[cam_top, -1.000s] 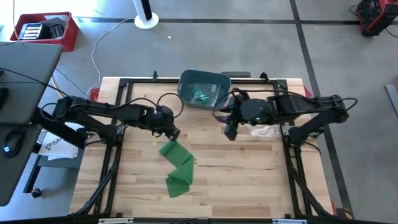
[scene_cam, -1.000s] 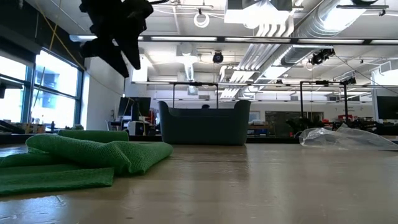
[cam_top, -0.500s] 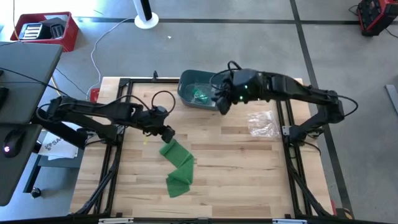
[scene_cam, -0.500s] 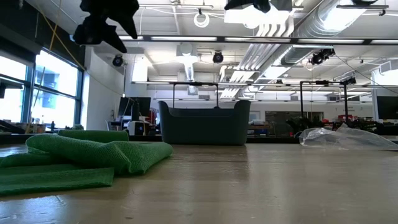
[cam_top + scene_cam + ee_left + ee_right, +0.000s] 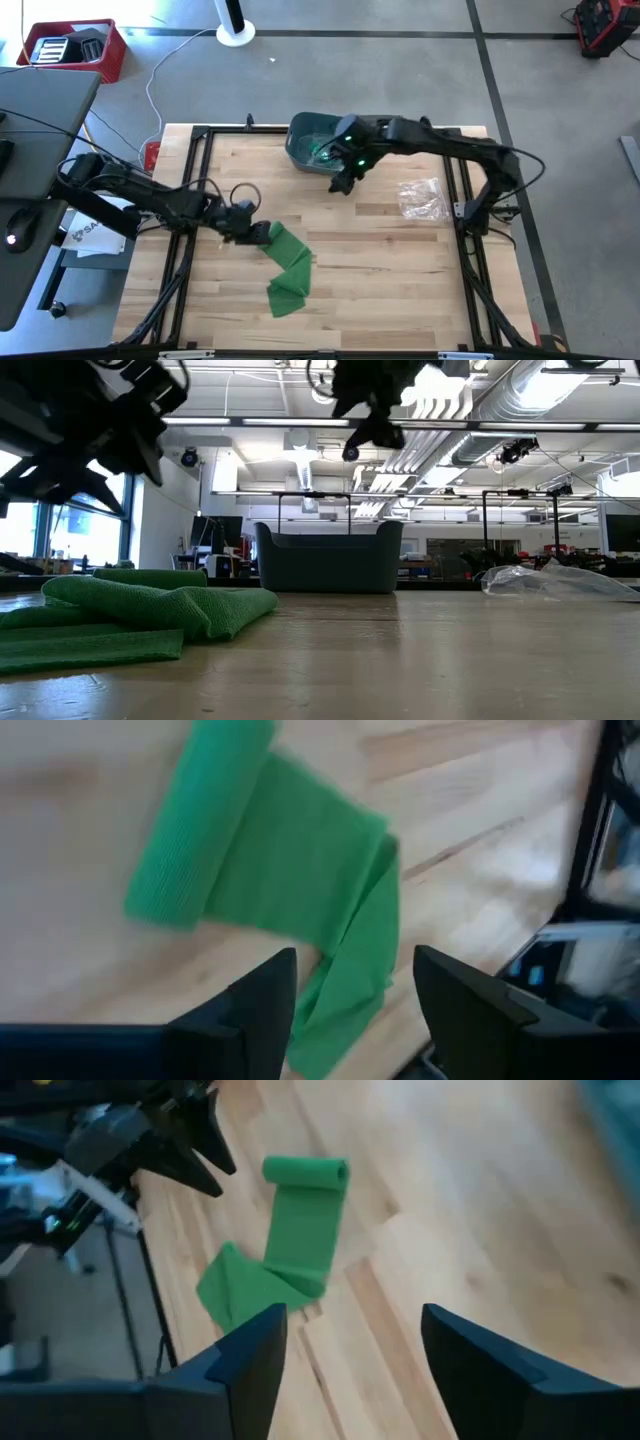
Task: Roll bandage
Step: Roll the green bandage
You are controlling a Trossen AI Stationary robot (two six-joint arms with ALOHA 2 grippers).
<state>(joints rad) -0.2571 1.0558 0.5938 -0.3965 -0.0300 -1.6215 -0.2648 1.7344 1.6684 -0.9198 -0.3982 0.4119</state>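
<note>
Nearest the table's front edge: green bandage (image 5: pixel 285 266), partly rolled, its loose tail folded on the wood (image 5: pixel 380 270) and the rolled end farthest from that edge. Strip running from front toward the rolled end; roll axis lying crosswise to it.

Just beside the roll, on its left: left gripper (image 5: pixel 250 230), fingers spread and empty, clearly the nearer of the two. In the left wrist view, bandage (image 5: pixel 270 890) seen straight ahead beyond the parted fingertips (image 5: pixel 262 998), not yet between them.

Farther back: right gripper (image 5: pixel 340 182), fingers apart, holding nothing, raised by the front rim of the dark bin (image 5: pixel 300 150), well apart from the bandage. Clear plastic bag (image 5: pixel 422 197) off to the right.

High view alone giving the layout; low view (image 5: pixel 150 605) alone showing the roll resting flat on the table with both grippers above the tabletop.
</note>
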